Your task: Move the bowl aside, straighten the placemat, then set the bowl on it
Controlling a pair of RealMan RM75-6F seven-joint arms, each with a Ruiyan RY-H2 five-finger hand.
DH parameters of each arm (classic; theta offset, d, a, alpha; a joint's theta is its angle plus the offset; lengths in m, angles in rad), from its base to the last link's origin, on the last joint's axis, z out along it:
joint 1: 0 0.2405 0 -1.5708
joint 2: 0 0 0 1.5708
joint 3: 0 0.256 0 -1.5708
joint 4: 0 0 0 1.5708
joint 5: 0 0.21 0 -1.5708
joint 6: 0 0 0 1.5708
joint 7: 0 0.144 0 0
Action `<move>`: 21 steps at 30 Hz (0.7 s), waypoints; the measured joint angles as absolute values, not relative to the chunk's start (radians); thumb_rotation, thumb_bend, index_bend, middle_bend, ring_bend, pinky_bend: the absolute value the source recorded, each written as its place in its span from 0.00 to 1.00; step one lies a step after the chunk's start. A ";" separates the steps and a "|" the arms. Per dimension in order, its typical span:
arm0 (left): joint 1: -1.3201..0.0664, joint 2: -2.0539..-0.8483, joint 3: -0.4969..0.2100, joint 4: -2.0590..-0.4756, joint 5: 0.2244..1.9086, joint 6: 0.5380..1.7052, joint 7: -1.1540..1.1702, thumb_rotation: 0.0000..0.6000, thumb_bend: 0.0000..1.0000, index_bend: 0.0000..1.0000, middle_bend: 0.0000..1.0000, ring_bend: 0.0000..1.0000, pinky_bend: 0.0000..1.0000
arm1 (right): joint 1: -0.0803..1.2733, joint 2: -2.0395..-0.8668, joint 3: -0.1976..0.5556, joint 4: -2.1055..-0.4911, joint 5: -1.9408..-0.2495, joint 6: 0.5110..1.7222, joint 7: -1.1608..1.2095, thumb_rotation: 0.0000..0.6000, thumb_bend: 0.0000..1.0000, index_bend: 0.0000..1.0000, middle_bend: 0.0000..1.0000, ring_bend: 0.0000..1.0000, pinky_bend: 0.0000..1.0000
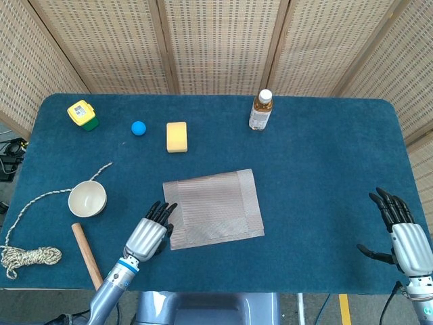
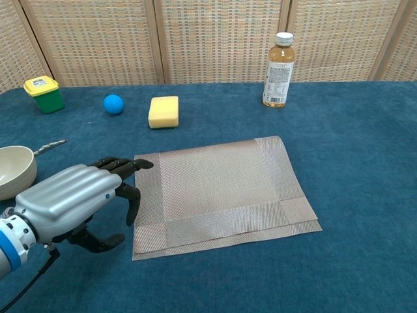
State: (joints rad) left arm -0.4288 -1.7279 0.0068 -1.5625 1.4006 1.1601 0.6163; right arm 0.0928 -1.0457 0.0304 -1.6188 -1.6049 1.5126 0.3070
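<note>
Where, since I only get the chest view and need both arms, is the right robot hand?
Observer: The right robot hand is over the near right corner of the table, fingers spread, holding nothing.
Operator: Anything left of the bowl I can't see?
Observer: A rope lies coiled by the table's left edge, one strand running up past the bowl.
Operator: Anything else there?
Observer: A wooden stick lies just in front of the bowl, not touching it.

Blue felt-covered table [image 1: 325, 162], woven rattan screen panels [image 1: 216, 40] behind, even indoor light
</note>
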 measured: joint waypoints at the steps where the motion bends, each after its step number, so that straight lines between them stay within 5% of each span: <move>1: -0.429 -1.731 0.009 -1.561 1.399 1.158 0.618 1.00 0.35 0.52 0.00 0.00 0.00 | 0.093 -1.046 0.030 -1.619 -1.605 1.513 0.307 1.00 0.15 0.00 0.00 0.00 0.00; 21: -0.418 -1.780 0.020 -1.501 1.374 1.148 0.618 1.00 0.35 0.53 0.00 0.00 0.00 | 0.091 -1.046 0.032 -1.619 -1.605 1.518 0.312 1.00 0.15 0.00 0.00 0.00 0.00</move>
State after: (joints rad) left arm -0.4184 -1.7801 0.0199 -1.5006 1.3739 1.1477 0.6178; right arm 0.0908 -1.0459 0.0318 -1.6194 -1.6053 1.5182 0.3120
